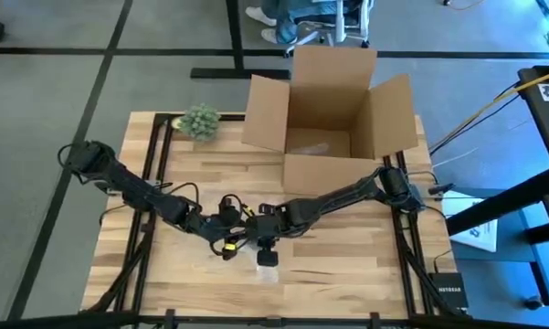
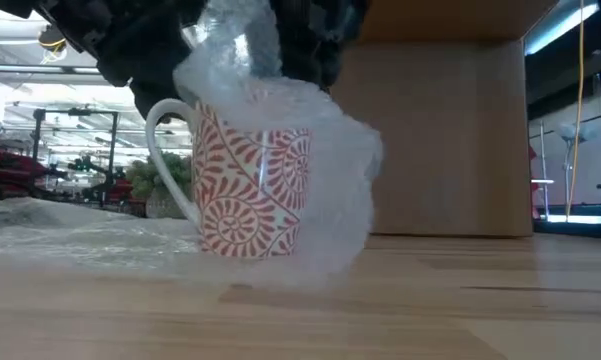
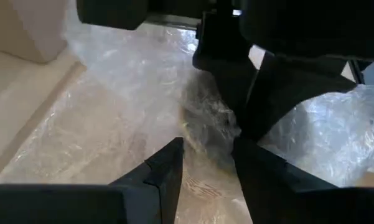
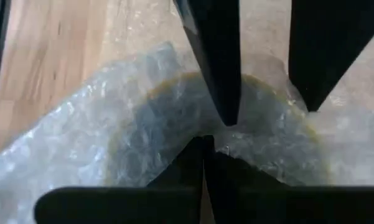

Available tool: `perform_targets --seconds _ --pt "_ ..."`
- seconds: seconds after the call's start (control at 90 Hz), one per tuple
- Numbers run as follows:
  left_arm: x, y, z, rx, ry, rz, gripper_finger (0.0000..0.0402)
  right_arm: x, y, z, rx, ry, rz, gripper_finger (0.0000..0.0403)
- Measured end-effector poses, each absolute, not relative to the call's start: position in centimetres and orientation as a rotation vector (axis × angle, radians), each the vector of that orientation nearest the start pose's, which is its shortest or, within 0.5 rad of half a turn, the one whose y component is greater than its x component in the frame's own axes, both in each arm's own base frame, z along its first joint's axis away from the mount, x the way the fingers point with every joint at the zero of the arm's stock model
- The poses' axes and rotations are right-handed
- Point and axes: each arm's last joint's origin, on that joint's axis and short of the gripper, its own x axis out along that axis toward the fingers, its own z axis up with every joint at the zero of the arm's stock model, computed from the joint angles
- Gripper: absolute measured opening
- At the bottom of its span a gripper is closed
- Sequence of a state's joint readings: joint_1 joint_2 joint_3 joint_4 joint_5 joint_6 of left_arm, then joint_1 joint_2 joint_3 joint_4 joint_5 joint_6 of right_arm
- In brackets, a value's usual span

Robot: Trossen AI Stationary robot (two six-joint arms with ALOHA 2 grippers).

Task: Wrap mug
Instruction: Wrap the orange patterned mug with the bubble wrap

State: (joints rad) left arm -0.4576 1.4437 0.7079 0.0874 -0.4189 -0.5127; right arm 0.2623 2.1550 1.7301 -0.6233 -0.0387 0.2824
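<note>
Now your right gripper (image 1: 267, 259) pinches the wrap (image 2: 280, 110) over the upright mug (image 2: 245, 185); left gripper (image 1: 226, 249), unclenched, waits at its nine o'clock.

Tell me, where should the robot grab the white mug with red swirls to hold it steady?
Probably by the white loop handle. On the upright white mug with red swirl patterns, that side is bare, while clear bubble wrap covers the rim and far side. Coming in level from the handle side would avoid the slippery plastic.
</note>
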Motion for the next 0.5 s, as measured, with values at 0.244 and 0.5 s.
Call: perform_targets --seconds 0.244,0.5 --pt "25.9 -11.5 18.8 -0.222 0.579 0.111 0.0125 43.5 11.7 26.2 0.118 1.08 0.09 0.0001" --pt "25.9 -11.5 18.8 -0.222 0.578 0.109 0.0125 39.7 12.2 28.4 -0.011 1.212 -0.196 0.0001"
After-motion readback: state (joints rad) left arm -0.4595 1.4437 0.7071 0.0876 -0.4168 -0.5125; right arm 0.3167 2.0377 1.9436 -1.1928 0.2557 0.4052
